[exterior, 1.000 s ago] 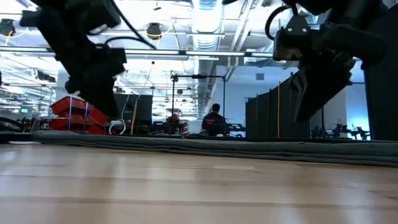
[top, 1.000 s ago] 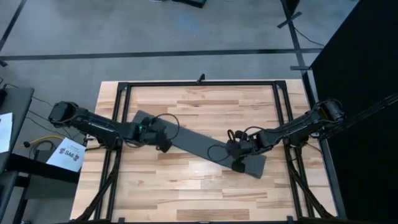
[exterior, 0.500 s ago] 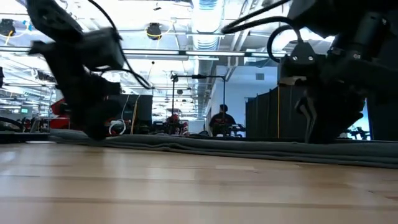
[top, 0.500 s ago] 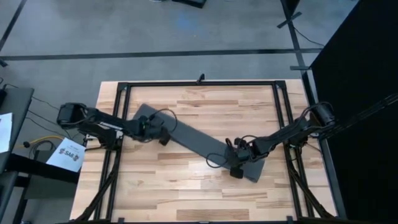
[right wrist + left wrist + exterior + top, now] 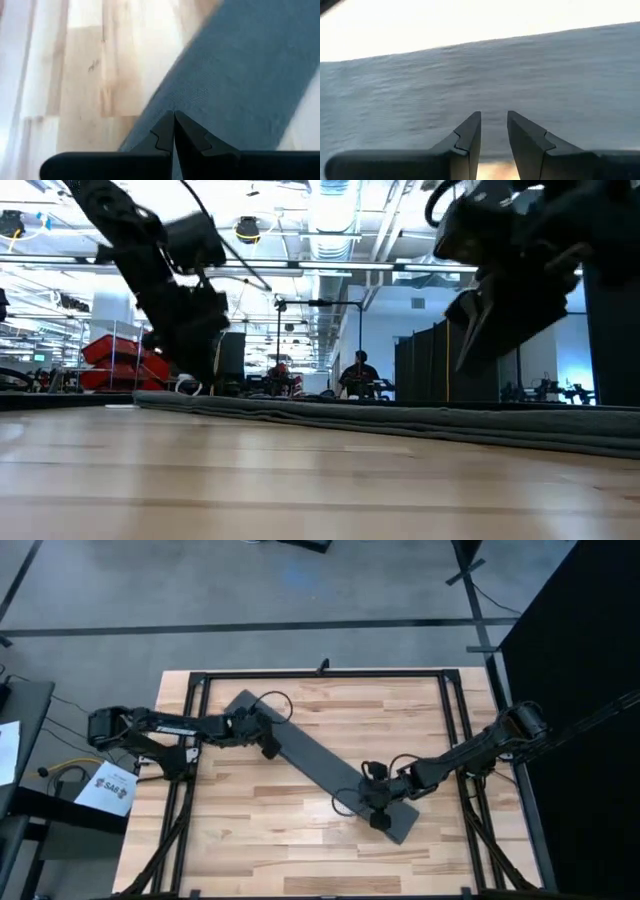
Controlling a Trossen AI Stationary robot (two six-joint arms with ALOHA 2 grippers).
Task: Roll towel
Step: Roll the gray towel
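Observation:
The towel [image 5: 320, 765] is a long dark grey strip lying flat and slantwise on the wooden table, from far left to near right. In the low view the towel [image 5: 400, 420] shows as a low band. My left gripper [image 5: 266, 747] stands at the strip's far-left end, its fingers nearly shut with a narrow gap [image 5: 494, 120]. My right gripper [image 5: 378, 821] is at the near-right end, on the strip's long edge, fingers shut [image 5: 174, 117]. In the low view, my right gripper [image 5: 470, 340] stands above the cloth band. My left gripper comes down slanting from the table's left onto the towel's far-left end [image 5: 490, 107]. Its fingers stand close together over the cloth there. The fingers hide whether cloth lies between them. That end rests on the table. My right gripper has its shut fingertips at the towel's long edge [image 5: 160, 107] near the near-right end, coming slanting from the table's right. I cannot tell how many layers it has. The rest of the strip lies flat on the table.
Black frame rails run along the table's left side [image 5: 190, 740] and right side [image 5: 455, 720]. Bare wood [image 5: 300, 850] lies between the towel and the near edge. A person [image 5: 358, 375] sits in the room far behind the table.
The towel has turned about on the table: its left end has slid toward the far edge and its right end toward the near edge. My left gripper has gone toward the far edge with that end, and my right gripper toward the near edge.

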